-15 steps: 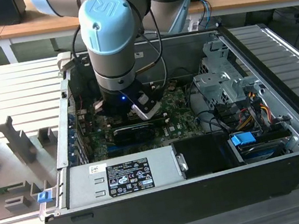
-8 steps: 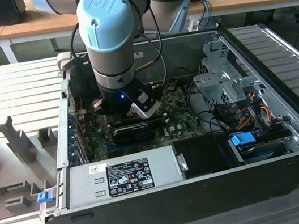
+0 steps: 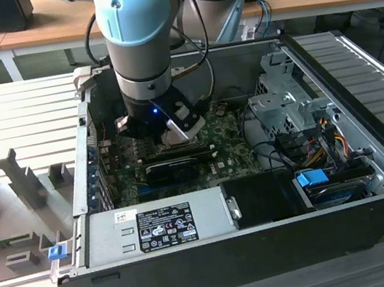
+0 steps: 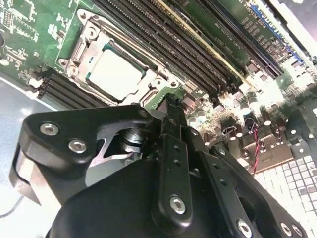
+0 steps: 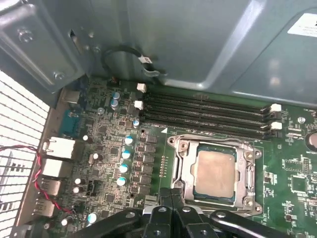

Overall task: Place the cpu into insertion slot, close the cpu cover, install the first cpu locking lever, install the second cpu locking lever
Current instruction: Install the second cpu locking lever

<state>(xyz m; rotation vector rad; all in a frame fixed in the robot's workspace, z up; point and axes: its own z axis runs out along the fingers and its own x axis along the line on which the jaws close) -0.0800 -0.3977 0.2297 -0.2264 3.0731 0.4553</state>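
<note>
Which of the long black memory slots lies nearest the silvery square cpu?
The black memory slot bordering the silvery cpu cover frame around the cpu; the others lie beyond it toward the grey case wall.

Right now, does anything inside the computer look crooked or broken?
Nothing stands out. The cpu sits flat and square in the insertion slot, with the cpu cover framing it evenly. The claw hangs right beside the socket's edge. No bent or loose parts show.

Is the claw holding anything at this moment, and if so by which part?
Nothing is held. The claw is shut and empty beside the socket, where the chip already sits under the cover.
</note>
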